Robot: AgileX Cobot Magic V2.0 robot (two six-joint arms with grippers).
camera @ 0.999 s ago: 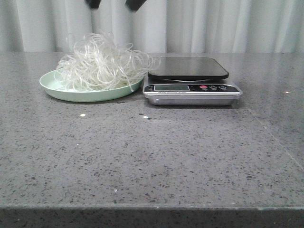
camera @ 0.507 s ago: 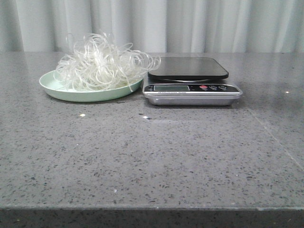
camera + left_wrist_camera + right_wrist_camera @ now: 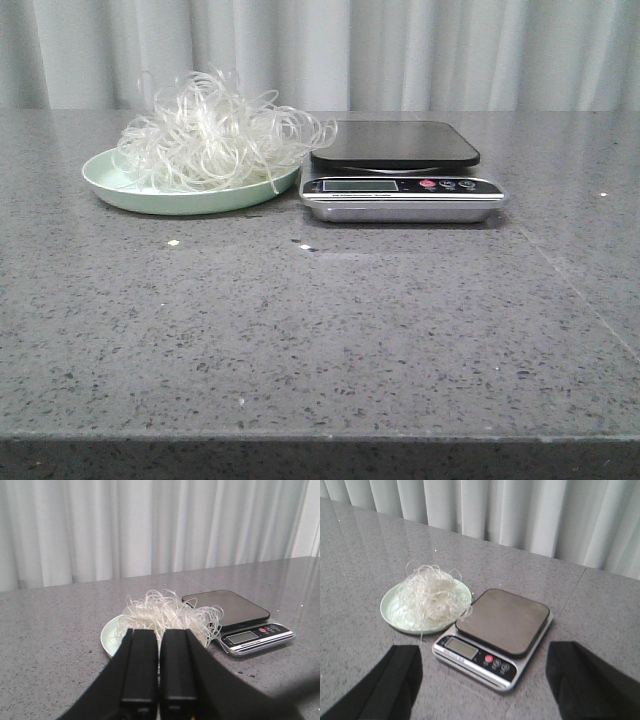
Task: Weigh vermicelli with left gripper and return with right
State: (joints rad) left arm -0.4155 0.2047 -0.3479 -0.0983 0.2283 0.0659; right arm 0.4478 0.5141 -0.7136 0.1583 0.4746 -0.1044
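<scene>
Two claws idle: left claw (image 3: 159, 667), fingers pressed together, faces the fluffy white vermicelli tangle (image 3: 167, 616) directly ahead; right claw (image 3: 480, 680), spread wide, sits farther off.

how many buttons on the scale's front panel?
3. One red button right of the display, then two dark buttons beside it, in a row on the scale.

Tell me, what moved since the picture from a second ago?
Two dark shapes at the top edge of the front view, above the fluffy white vermicelli tangle, rose out of sight. The vermicelli stayed on the pale green round plate, and the silver kitchen scale with the black platform stayed bare.
</scene>
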